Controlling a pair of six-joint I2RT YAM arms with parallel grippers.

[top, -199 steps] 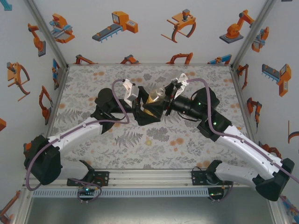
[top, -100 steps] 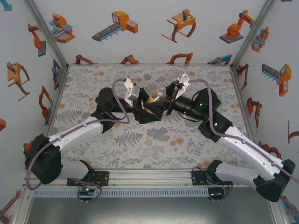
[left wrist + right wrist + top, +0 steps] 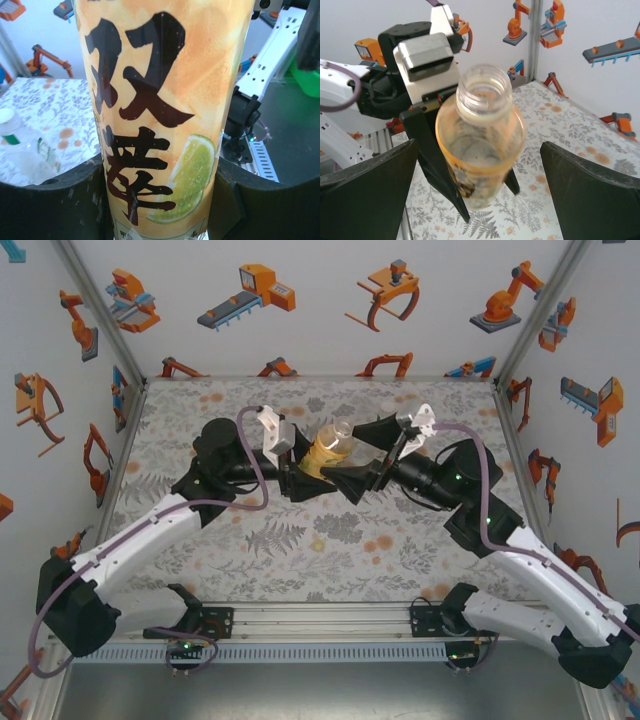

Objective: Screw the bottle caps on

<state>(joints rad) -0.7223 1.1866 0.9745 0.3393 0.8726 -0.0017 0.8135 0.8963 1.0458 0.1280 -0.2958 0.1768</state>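
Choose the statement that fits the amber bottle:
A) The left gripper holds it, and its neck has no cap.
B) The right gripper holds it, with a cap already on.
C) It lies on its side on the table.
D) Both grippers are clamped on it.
A: the left gripper is shut on the amber bottle, whose neck is open in the right wrist view, while the right gripper stands open, apart from it.

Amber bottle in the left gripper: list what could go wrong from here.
1. The amber bottle has an open, uncapped neck and looks tilted above the table; a cap could go on crooked.
2. The left gripper clamps only the glossy label; twisting a cap on may spin the bottle.
3. The right gripper stands wide open with no cap between its fingers; one must be fetched first.
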